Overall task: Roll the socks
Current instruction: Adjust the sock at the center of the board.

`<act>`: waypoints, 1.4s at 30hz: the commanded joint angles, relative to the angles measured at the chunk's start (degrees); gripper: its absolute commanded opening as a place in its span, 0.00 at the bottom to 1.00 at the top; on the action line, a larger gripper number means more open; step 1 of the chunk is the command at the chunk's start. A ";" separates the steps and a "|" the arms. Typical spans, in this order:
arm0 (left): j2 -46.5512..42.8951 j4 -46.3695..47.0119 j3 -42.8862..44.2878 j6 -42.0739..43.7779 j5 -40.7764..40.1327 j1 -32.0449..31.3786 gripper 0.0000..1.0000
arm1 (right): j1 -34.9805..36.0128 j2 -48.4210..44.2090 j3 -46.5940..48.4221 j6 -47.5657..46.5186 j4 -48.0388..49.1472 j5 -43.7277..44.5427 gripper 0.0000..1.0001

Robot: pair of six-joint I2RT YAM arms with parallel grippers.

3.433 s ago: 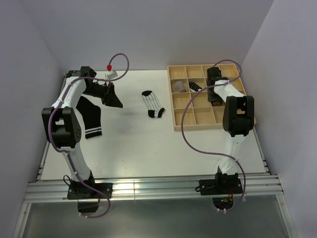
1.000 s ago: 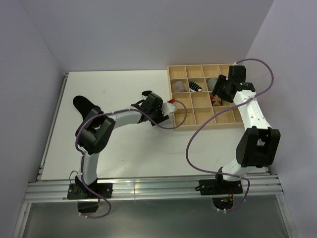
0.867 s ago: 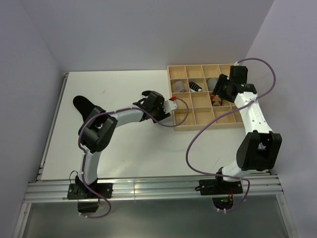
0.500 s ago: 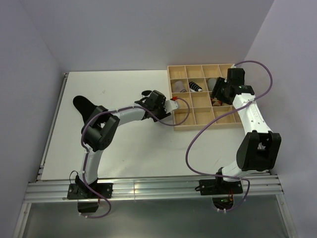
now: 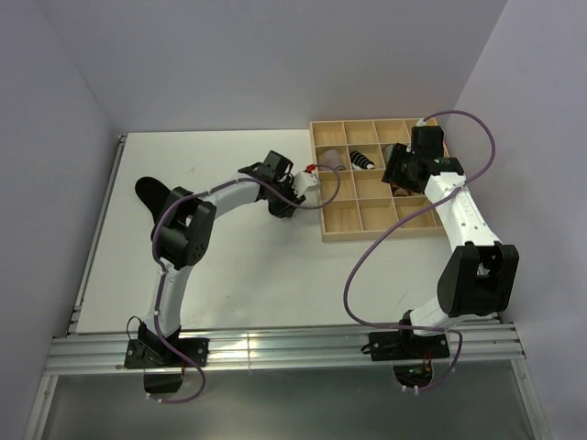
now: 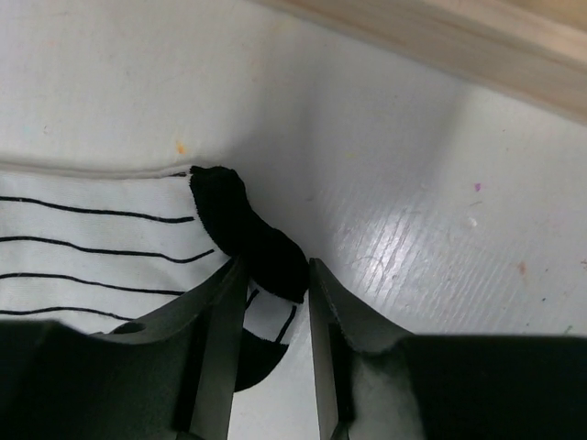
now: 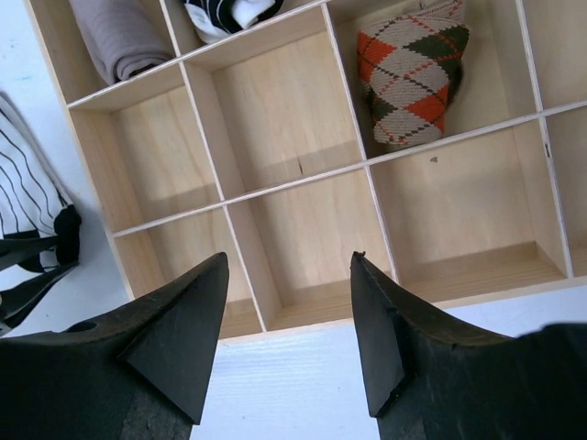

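The black toe of the white striped sock (image 6: 83, 247) lies between the still-open, closing fingers of the left gripper (image 6: 275, 270); the bunched toe fabric fills the gap between them. The rest of that sock is laid flat on the white table (image 5: 229, 266), just left of the wooden grid tray (image 7: 303, 179). The jaws of the right gripper (image 7: 284, 339) are spread wide and held above the tray, with nothing between them. In separate cells of the tray, a grey sock (image 7: 115, 41), a black-and-white sock (image 7: 229, 14) and an orange argyle sock (image 7: 413, 73) are seen. A black sock (image 5: 151, 191) is seen lying near the table's left edge, well apart from the others.
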 commanded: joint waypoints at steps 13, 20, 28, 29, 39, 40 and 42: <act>1.10 -19.99 -0.74 2.89 12.05 2.79 0.04 | 5.41 -4.95 -1.76 -1.24 0.42 2.64 0.60; -2.15 -37.65 -3.02 13.76 22.95 5.08 0.00 | 16.30 -13.38 -10.18 -3.00 8.93 2.03 0.62; -1.28 -53.58 -7.58 25.30 27.27 8.51 0.00 | 33.06 -20.51 -24.68 -5.72 26.86 -1.32 0.63; -1.19 -53.58 -8.12 25.30 27.09 8.68 0.00 | 34.93 -20.60 -26.01 -5.81 28.44 -0.97 0.63; 4.17 -53.67 -7.86 24.16 32.27 11.58 0.00 | 55.67 -6.91 -33.23 -9.24 49.44 1.15 0.64; 4.52 -53.67 -7.86 24.42 32.10 11.85 0.00 | 56.56 -5.33 -32.10 -9.59 49.90 1.15 0.64; 5.57 -53.67 -7.86 24.25 32.27 12.29 0.00 | 59.28 -0.75 -30.08 -10.82 50.34 2.90 0.64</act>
